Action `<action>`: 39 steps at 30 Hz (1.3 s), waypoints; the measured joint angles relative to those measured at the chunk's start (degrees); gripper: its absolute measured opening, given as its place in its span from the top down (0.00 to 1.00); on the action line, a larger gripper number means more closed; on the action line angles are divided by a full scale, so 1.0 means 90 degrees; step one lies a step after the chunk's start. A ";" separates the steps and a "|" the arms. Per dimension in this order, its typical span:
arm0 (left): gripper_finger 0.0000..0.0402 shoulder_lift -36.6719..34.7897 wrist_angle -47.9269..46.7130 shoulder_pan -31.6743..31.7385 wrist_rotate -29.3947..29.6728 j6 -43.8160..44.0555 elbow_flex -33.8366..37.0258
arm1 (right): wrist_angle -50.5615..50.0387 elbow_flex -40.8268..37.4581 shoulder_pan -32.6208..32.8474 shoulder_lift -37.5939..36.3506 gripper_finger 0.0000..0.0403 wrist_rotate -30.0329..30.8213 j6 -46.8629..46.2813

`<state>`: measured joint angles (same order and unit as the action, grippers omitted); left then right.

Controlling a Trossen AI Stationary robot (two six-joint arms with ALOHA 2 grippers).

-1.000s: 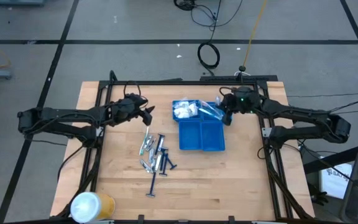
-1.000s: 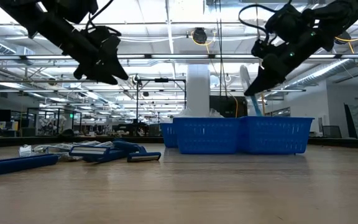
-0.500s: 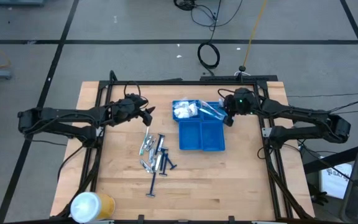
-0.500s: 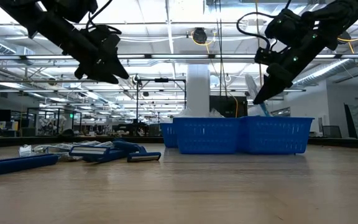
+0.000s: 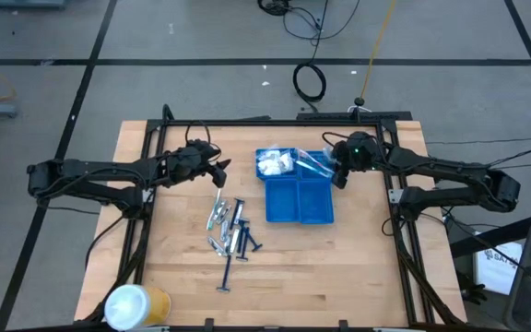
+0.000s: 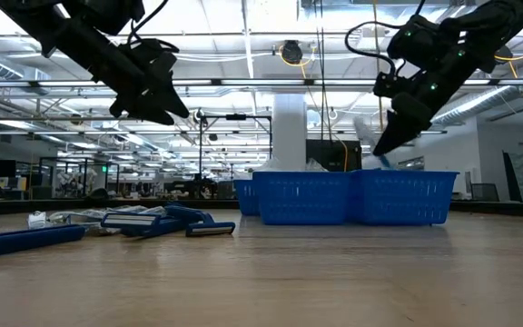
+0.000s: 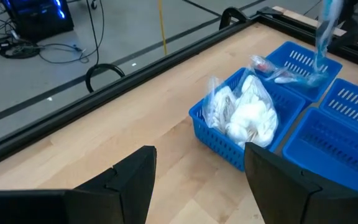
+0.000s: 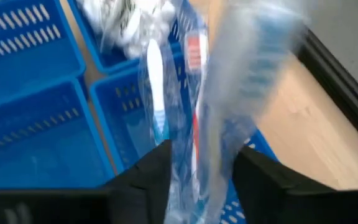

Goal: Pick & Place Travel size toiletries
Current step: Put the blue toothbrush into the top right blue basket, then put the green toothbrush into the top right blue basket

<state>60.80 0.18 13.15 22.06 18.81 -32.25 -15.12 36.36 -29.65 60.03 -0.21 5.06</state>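
A clear packet with toothbrushes [image 8: 191,93] stands blurred between the fingers of my open right gripper [image 8: 201,168], over the far right compartment of the blue tray [image 5: 300,219]. In the high view the packet [image 5: 313,164] lies slanted across that compartment. A crinkly white packet [image 5: 273,164] fills the far left compartment. More toiletries, tubes and dark blue razors [image 5: 229,229], lie in a pile on the table left of the tray. My left gripper [image 5: 219,169] hangs open above the table, left of the tray. My right gripper has its fingers [image 8: 253,171] apart on either side of the clear packet's upper part [image 8: 185,143], coming from above and from the table's right. Whether a finger touches the packet I cannot tell. The packet's lower end is in the tray.
A single blue razor [image 5: 227,277] lies nearer the front edge. A white-and-yellow roll [image 5: 136,304] stands at the table's near left corner. The tray's two near compartments [image 5: 300,201] hold nothing that I can see. Bare wood lies to the right and front.
My right gripper has gone slightly down toward the tray. The clear packet's upper end, which stood high above the tray's rim, has sunk lower into the far right compartment.
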 joint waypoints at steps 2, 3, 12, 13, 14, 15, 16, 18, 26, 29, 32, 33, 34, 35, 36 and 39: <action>0.40 0.0000 0.0001 0.0000 0.0000 0.0002 0.0000 | 0.0088 0.0000 0.0016 0.0000 0.56 -0.0002 -0.0010; 0.40 0.0000 0.0001 0.0000 0.0000 0.0003 0.0000 | 0.0088 0.0000 0.0026 0.0000 0.54 -0.0002 -0.0009; 0.40 0.0000 -0.0148 -0.0005 -0.0252 0.0304 0.0000 | 0.0461 0.0000 0.0029 0.0000 0.44 -0.0005 -0.0015; 0.40 0.0000 -0.0214 -0.0005 -0.0475 0.0306 0.0000 | 0.0479 0.0000 0.0030 0.0000 0.44 -0.0005 -0.0023; 0.40 0.0000 -0.0291 -0.0012 -0.0777 0.0306 0.0000 | 0.0494 0.0000 0.0034 0.0000 0.44 -0.0005 -0.0054; 0.40 0.0000 -0.0380 -0.0028 -0.1116 0.0306 0.0000 | 0.0530 0.0000 0.0034 0.0000 0.44 -0.0006 -0.0102; 0.40 0.0000 -0.0514 -0.0063 -0.1464 0.0323 0.0000 | 0.0584 0.0000 0.0034 0.0000 0.44 -0.0005 -0.0146; 0.40 0.0002 -0.0804 -0.0185 -0.1917 0.0530 0.0000 | 0.0665 0.0000 0.0034 0.0000 0.45 -0.0010 -0.0151; 0.40 0.0481 -0.2334 -0.0964 -0.1438 0.1926 -0.0012 | 0.1156 0.0000 0.0034 0.0000 0.46 -0.0517 0.0017; 0.40 0.0853 -0.2741 -0.1102 -0.1448 0.2605 -0.0010 | 0.1318 0.0000 0.0034 0.0000 0.46 -0.0530 0.0068; 0.40 0.1257 -0.3005 -0.1175 -0.1597 0.3093 -0.0010 | 0.1503 0.0000 0.0032 0.0000 0.47 -0.0503 0.0141; 0.40 0.1403 -0.3046 -0.1192 -0.1659 0.3221 -0.0010 | 0.1542 0.0000 0.0032 0.0000 0.47 -0.0505 0.0165; 0.40 0.1534 -0.3062 -0.1192 -0.1721 0.3346 -0.0010 | 0.1573 0.0000 0.0032 0.0000 0.47 -0.0505 0.0176; 0.40 0.1655 -0.3090 -0.1197 -0.1771 0.3468 -0.0010 | 0.1589 0.0000 0.0032 0.0000 0.46 -0.0505 0.0182; 0.40 0.1758 -0.3123 -0.1195 -0.1799 0.3597 -0.0010 | 0.1599 0.0000 0.0032 0.0000 0.46 -0.0505 0.0182; 0.40 0.2039 -0.3108 -0.1195 -0.1770 0.3877 -0.0027 | 0.1601 0.0000 0.0032 0.0000 0.46 -0.0507 0.0182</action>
<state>79.14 -27.80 2.39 6.13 53.70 -32.49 -0.71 36.36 -29.36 60.03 -4.77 6.70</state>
